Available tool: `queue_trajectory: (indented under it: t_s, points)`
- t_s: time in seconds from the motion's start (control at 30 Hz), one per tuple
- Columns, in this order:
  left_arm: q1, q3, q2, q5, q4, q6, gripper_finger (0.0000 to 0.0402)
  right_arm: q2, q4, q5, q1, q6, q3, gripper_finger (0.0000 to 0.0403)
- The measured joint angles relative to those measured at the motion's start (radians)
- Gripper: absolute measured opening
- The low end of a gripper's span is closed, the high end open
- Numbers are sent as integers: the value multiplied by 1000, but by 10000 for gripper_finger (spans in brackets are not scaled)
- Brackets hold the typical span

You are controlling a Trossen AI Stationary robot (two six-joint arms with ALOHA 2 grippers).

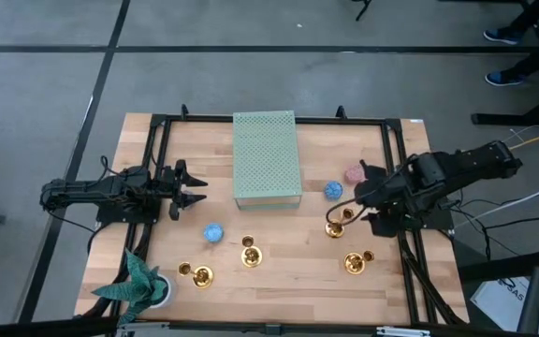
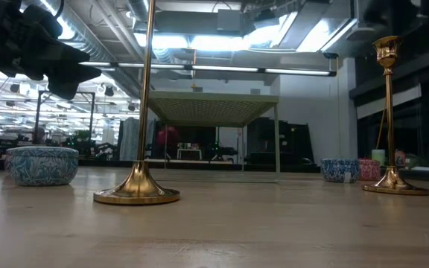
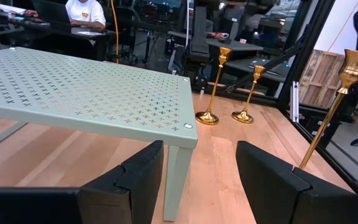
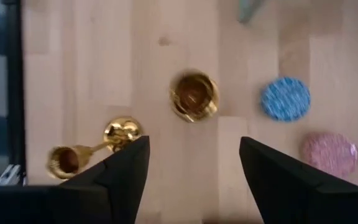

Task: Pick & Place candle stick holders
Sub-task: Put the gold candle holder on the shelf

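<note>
The right pincer [image 1: 337, 222] is being held wide directly above an upright candle stick holder [image 1: 336, 227], which is risking being toppled.

A pale green perforated riser [image 1: 267, 157] stands at the far centre of the wooden tabletop [image 1: 288, 281]. Just right of it sit a blue disc [image 1: 333, 190] and a pink disc [image 1: 354, 175]; another blue disc [image 1: 213, 232] lies near its front-left corner, a teal plant [image 1: 137, 279] well beyond.

Grey floor [image 1: 45, 94] crossed by dark lines surrounds the wooden table [image 1: 279, 276]; ceiling strip lights [image 2: 222, 68] glow beyond.
</note>
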Motion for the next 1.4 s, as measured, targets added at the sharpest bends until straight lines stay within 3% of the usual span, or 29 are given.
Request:
queue_trajectory:
  t_s: [0.37,0.57,0.7,0.9,1.2,1.4]
  points:
    - [0,0,0,0,0,0,200,-146,504,21,1,80,-435,255]
    - [0,0,0,0,1,0,200,-162,638,123,0,82,-533,255]
    - [0,0,0,0,1,0,200,-162,651,127,-3,86,-543,250]
    - [0,0,0,0,1,0,200,-162,651,127,-3,108,-543,187]
    - [0,0,0,0,1,0,200,-162,717,132,-3,108,-543,23]
    - [0,0,0,0,1,0,200,-159,886,219,-3,110,-543,30]
